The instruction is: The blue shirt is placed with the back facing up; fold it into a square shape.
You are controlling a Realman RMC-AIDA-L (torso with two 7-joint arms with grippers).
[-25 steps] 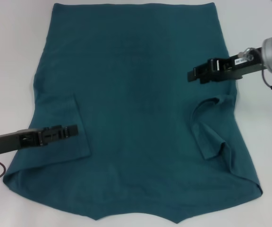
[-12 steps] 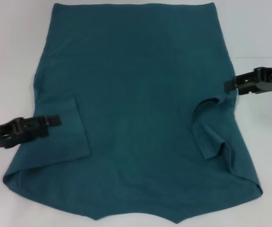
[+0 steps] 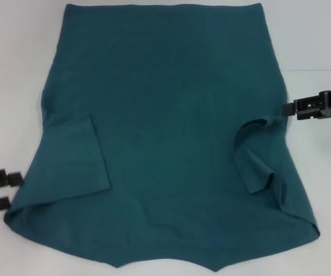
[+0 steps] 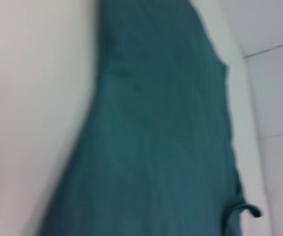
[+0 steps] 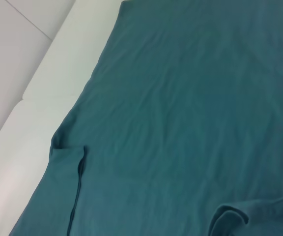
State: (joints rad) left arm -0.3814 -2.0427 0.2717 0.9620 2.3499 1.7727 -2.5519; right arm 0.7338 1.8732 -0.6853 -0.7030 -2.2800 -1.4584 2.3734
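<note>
The white tabletop [image 3: 16, 69] carries everything in the head view. Spread across most of it lies the blue shirt [image 3: 165, 132], plain side up, its straight hem at the far edge and the neckline end toward the robot. Both short sleeves are folded inward onto the body: the left sleeve [image 3: 76, 161] lies flat, while the right sleeve [image 3: 260, 158] sits rumpled, with a raised curl of fabric along its edge. The same curl shows in the right wrist view [image 5: 252, 216].

The right hand [image 3: 289, 110] hovers at the shirt's right edge, just beside the folded sleeve, holding nothing; I cannot tell how far its fingers are spread. The left hand [image 3: 13, 191] sits at the shirt's lower left corner, its two fingers apart and empty, just off the cloth.
</note>
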